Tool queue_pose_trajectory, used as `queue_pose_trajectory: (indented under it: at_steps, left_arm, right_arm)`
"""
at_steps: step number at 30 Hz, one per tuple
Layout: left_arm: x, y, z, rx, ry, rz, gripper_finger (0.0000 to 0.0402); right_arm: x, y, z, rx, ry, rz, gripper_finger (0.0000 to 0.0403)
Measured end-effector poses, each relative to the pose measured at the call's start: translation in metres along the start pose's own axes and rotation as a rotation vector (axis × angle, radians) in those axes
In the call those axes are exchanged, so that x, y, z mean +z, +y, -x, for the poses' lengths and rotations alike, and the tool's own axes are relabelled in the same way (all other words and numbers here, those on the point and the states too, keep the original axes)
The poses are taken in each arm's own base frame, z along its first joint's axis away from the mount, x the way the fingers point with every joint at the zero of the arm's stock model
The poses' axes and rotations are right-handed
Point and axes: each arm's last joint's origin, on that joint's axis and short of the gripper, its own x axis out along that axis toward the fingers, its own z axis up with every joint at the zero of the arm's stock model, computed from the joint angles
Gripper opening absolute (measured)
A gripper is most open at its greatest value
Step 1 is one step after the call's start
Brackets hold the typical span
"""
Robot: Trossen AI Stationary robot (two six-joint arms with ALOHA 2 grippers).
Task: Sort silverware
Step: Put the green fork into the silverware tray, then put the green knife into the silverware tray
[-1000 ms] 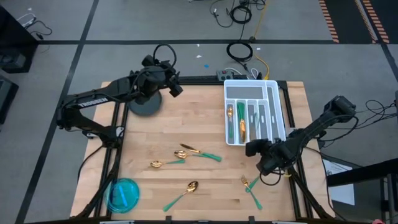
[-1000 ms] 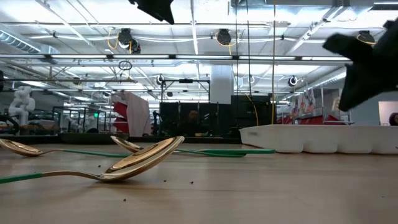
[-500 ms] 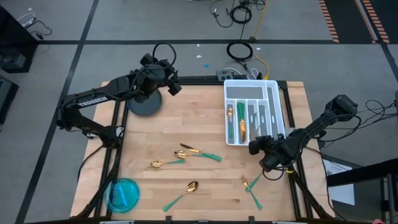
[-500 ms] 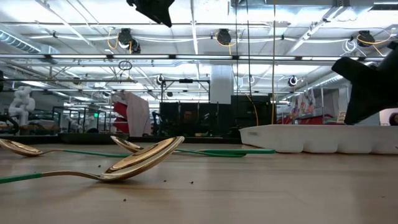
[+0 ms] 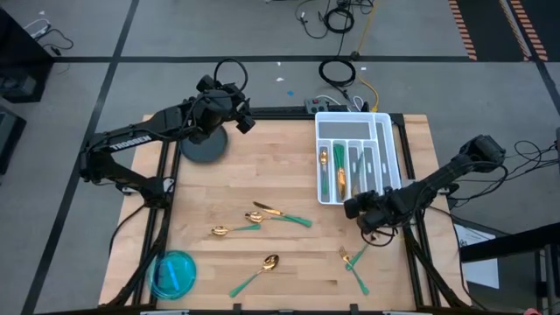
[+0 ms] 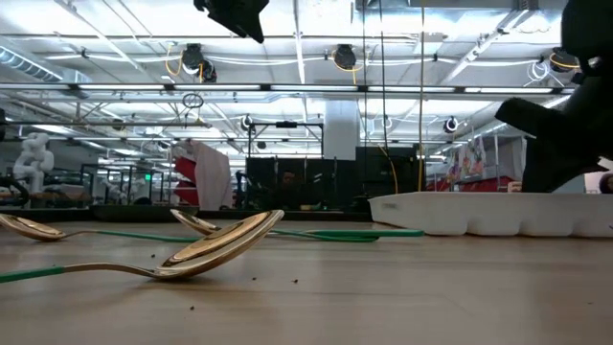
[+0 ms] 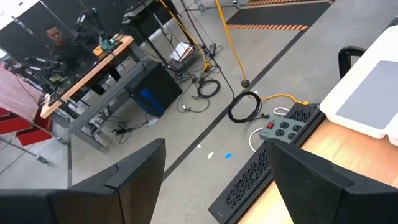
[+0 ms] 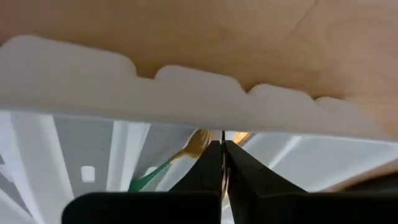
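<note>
Gold-headed, green-handled silverware lies flat on the wooden table: two spoons (image 5: 220, 231) (image 5: 261, 268), a crossed pair (image 5: 278, 214) and a fork (image 5: 353, 260). More pieces (image 5: 339, 175) lie in the white divided tray (image 5: 385, 131). My right gripper (image 5: 350, 208) is shut and hangs over the tray's near edge, toward the middle. In the right wrist view its shut tips (image 8: 222, 146) point over the tray's scalloped wall (image 8: 186, 99) at a gold-headed piece (image 8: 198, 142) inside. My left gripper (image 5: 241, 118) waits open (image 7: 214, 146) above the table's far left edge.
A blue bowl (image 5: 173, 271) sits at the near left corner, and a dark round base (image 5: 203, 149) at the far left. A power strip (image 7: 287, 121) and cables lie on the floor beyond the far edge. Bare wood (image 5: 262, 166) stretches between the tray and the left arm.
My right arm's wrist has swung from the near side toward the tray's near end, turning the gripper, whose tips have stayed close to the tray's near edge. In the low view it has sunk lower. The silverware has not moved.
</note>
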Motion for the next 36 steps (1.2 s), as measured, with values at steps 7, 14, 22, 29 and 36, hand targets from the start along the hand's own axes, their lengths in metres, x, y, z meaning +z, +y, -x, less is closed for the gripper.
queue_pose_trajectory:
  at_steps: [7, 14, 22, 29, 36]
  left_arm:
    - [0.000, 0.000, 0.000, 0.000, 0.000, 0.000, 0.0287]
    - [0.000, 0.000, 0.000, 0.000, 0.002, -0.002, 0.0287]
    - [-0.001, 0.001, -0.001, 0.002, 0.007, -0.014, 0.0287]
    - [-0.002, 0.008, -0.006, 0.028, 0.023, -0.004, 0.0287]
    - [-0.005, 0.013, -0.011, 0.047, 0.043, -0.003, 0.0287]
  right_arm:
    - [-0.003, 0.000, -0.004, 0.028, -0.071, -0.015, 0.0000]
    - [-0.006, -0.002, -0.007, 0.047, -0.118, -0.231, 0.0016]
    - [-0.011, -0.001, -0.010, 0.075, -0.115, -0.426, 0.0093]
    - [-0.013, -0.001, -0.010, 0.057, -0.028, -0.518, 0.0160]
    - [-0.025, -0.002, 0.002, 0.026, 0.129, -0.668, 0.0182]
